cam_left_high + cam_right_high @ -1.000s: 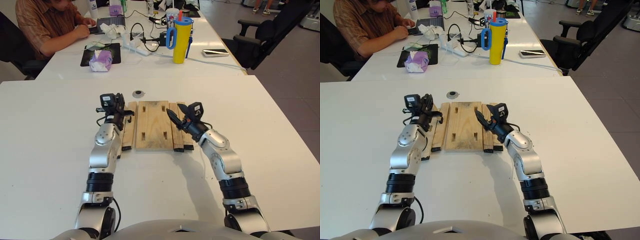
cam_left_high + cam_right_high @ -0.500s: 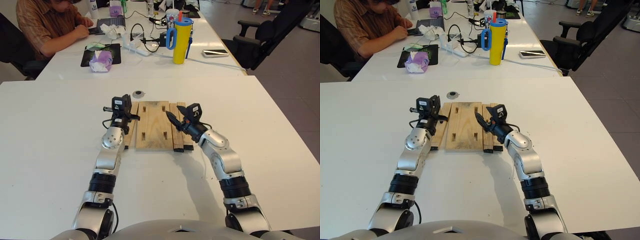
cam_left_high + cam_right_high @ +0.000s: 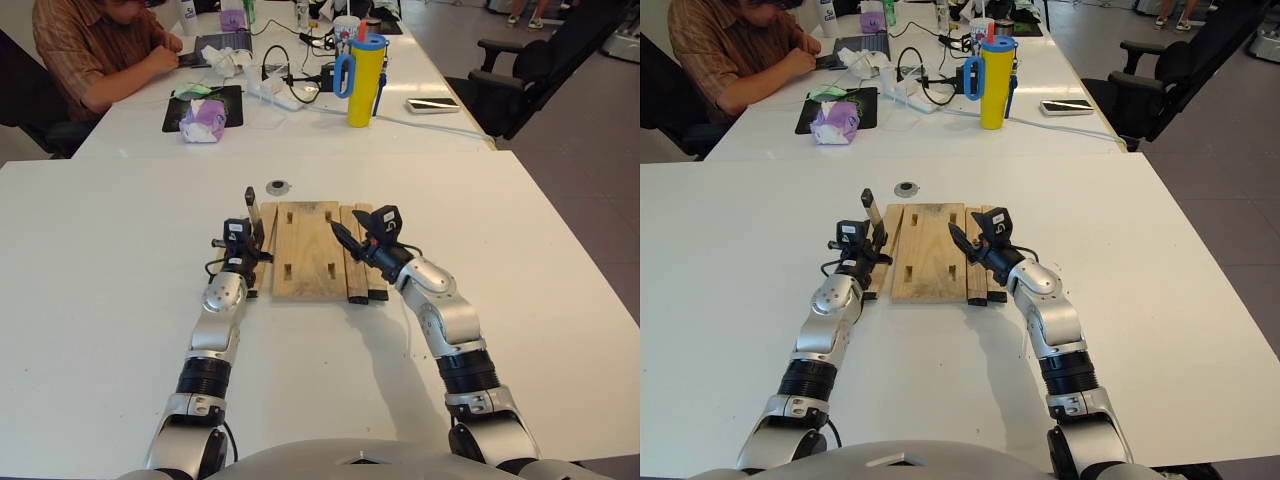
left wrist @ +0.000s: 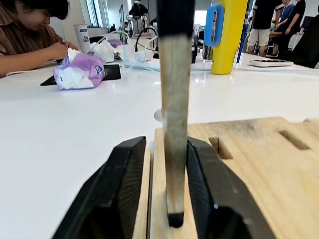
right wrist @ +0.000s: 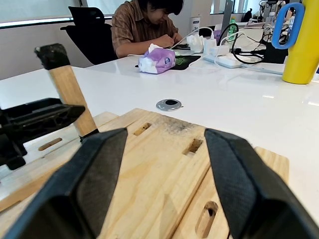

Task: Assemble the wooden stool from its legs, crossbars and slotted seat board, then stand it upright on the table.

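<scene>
1. Wood throughout: slotted seat board (image 3: pixel 305 250) lies flat on the white table (image 3: pixel 110 260), mid-way between the two arms, slots facing up.
2. Left gripper (image 4: pixel 168 169) is open around one stool leg (image 4: pixel 174 94), upright beside the board's left edge. The fingers sit low on the leg, with its dark-capped end uppermost.
3. Right gripper (image 3: pixel 345 232) hovers over the board's right side, fingers (image 5: pixel 94 174) spread and holding nothing.
4. Remaining legs and crossbars (image 3: pixel 362 270) lie flat against the board's right edge; another strip (image 3: pixel 262 262) lies along its left edge.
5. Handling, judged: the parts look stiff, dry and fairly light, and should not flex or crush under the pads. Bare grain should hold well.
6. Grip advice: take the sticks across their flat faces. A low hold leaves a long free end that may swing, so a firm pinch is needed when seating it in a slot.
7. Board: too broad to span, so take it by an edge.
</scene>
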Tool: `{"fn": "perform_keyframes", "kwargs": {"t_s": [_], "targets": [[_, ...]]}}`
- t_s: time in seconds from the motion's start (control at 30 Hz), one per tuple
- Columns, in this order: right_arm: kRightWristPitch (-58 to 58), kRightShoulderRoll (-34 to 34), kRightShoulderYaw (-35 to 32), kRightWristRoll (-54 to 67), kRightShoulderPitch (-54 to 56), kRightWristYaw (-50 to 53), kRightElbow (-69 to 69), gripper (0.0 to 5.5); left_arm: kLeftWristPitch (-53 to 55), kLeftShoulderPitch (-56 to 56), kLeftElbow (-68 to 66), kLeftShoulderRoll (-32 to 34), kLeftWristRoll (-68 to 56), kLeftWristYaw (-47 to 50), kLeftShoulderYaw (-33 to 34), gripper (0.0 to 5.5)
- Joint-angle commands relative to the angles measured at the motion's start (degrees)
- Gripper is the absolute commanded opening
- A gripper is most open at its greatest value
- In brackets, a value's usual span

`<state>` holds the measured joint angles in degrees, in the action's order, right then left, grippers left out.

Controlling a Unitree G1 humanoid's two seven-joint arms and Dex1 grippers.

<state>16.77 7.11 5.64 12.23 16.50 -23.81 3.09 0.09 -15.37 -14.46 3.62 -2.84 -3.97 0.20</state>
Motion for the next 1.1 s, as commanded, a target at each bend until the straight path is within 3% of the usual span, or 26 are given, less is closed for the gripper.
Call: {"fn": "perform_keyframes", "kwargs": {"t_s": [0.03, 0.17, 0.33, 0.5, 0.73, 0.87, 1.1], "targets": [[-0.5, 0.0, -0.6, -0.1, 1.4, -0.1, 0.9, 2.87, 0.9, -2.7, 5.6, -0.3, -0.8, -0.2, 0.5, 2.06], [-0.9, -0.2, -0.6, -0.2, 2.1, -0.3, 1.8, 2.87, 4.2, -6.6, 12.0, -0.1, -3.0, -0.1, 1.8, 2.6], [-1.4, -0.2, -0.6, -0.3, 2.7, -0.4, 2.7, 2.87, 6.1, -16.0, 16.3, 2.3, -3.1, -1.0, 2.8, 2.6], [-2.0, -0.3, -0.3, -0.5, 3.0, -0.5, 3.2, 2.87, 7.3, -23.5, 12.2, 3.5, -5.0, -2.5, 4.2, 2.6], [-3.0, -0.7, 0.1, -0.7, 3.4, -0.7, 4.1, 2.87, 13.9, -18.3, -15.1, 2.3, -7.6, -5.6, 6.2, 2.6], [-2.9, -0.3, -0.2, -0.7, 3.3, -0.8, 4.1, 2.87, 14.5, -14.5, -15.3, 2.2, -6.6, -5.7, 4.9, 2.6], [-3.1, -0.3, 0.1, -1.2, 3.4, -0.9, 4.4, 2.87, 4.3, -21.8, -6.3, 2.9, -7.7, -5.3, 6.5, 2.6]]}}
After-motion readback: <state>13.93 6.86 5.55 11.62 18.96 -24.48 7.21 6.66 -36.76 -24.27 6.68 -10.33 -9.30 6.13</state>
